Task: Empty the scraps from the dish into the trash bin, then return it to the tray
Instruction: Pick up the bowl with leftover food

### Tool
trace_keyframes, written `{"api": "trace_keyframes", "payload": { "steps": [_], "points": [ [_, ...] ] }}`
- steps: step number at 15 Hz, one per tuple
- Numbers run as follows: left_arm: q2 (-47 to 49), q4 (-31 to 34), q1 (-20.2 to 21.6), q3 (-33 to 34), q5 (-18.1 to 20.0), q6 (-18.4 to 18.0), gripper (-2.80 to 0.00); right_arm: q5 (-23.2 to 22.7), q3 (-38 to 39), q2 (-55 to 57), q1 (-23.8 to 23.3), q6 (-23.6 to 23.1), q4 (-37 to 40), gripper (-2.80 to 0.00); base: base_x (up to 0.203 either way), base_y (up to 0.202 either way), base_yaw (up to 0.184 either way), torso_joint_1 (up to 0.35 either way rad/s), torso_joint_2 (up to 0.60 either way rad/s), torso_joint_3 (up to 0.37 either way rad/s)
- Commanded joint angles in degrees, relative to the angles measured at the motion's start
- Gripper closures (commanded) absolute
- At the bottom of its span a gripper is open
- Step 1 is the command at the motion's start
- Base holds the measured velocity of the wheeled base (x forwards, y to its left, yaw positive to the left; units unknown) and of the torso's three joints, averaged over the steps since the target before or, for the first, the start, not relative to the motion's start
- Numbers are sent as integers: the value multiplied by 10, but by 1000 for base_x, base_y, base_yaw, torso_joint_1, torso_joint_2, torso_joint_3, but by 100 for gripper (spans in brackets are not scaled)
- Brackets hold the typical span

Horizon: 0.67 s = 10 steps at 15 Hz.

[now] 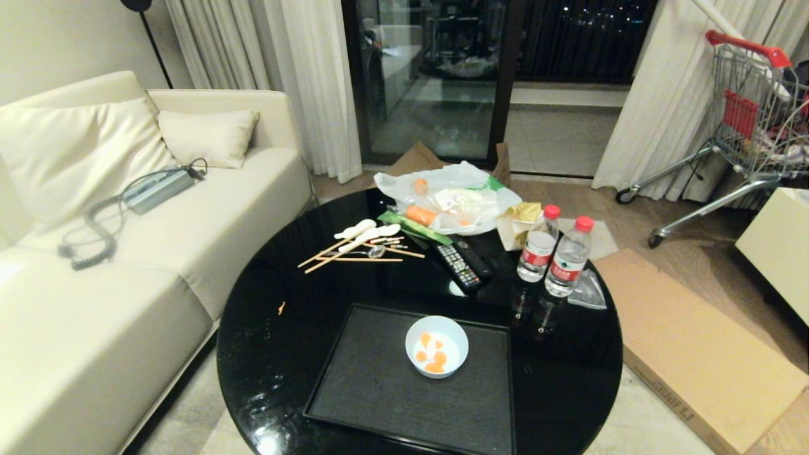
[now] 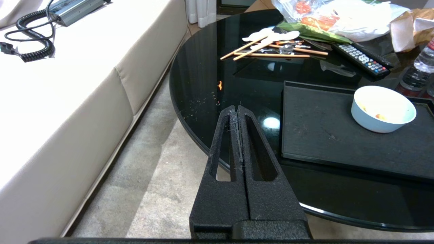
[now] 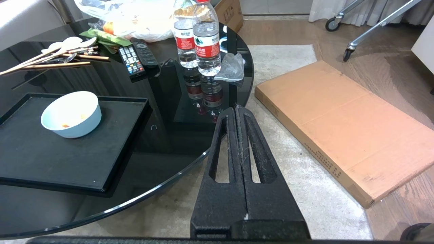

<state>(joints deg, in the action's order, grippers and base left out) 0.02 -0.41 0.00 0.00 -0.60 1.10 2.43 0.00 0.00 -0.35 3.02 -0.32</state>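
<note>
Centrally, the dish (image 1: pixel 437 346) with its scraps (image 1: pixel 432 356) sits on the tray (image 1: pixel 379 392) on a round black table (image 1: pixel 272 341) — sofa (image 1: pixel 95 303) to the left, cardboard (image 1: pixel 708 354) on the floor to the right. Both grippers hang off the table's near edge — left (image 2: pixel 237 107) and right (image 3: pixel 236 108) — fingers pressed together, holding nothing.

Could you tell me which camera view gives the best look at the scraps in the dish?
The head view: it looks down into the dish, showing the orange and whitish scraps. Both wrist views see the dish from the side, so its wall hides all but a few orange bits.
</note>
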Motion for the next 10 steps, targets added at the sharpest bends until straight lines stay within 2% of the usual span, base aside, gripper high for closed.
{"api": "trace_keyframes", "payload": {
  "steps": [1,10],
  "points": [
    [0,0,0,0,0,0,0,0,0,0,1,1,0,0,0,0,0,0,0,0],
    [0,0,0,0,0,0,0,-1,0,0,0,-2,-1,0,0,0,0,0,0,0]
  ]
}}
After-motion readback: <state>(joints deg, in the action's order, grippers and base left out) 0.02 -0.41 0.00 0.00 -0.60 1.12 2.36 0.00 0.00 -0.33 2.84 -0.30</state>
